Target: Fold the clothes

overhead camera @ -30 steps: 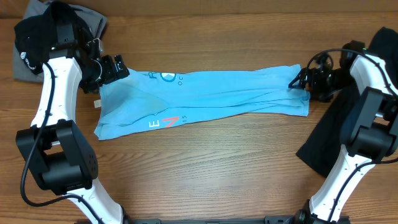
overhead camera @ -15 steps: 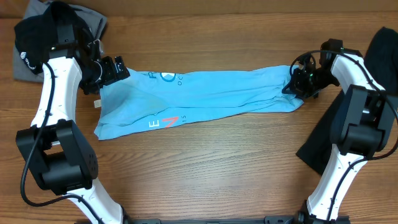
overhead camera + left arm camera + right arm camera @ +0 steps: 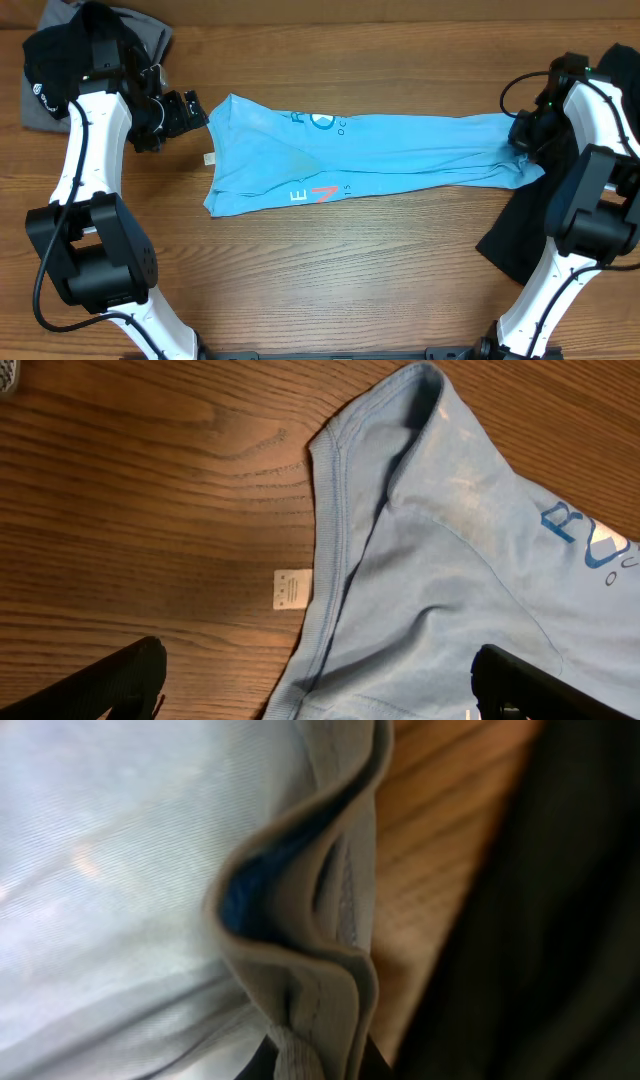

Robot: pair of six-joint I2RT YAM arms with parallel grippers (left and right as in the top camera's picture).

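Sky-blue T-shirt [image 3: 370, 150] lies stretched across the wooden desk [image 3: 330, 270], its right end pinched in the right gripper [image 3: 521, 137], while the left gripper [image 3: 193, 110] hangs spread just beside its left edge

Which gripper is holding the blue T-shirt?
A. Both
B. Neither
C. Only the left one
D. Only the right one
D: the right gripper pinches the bunched end of the blue T-shirt, while the left gripper is open and apart from the cloth.
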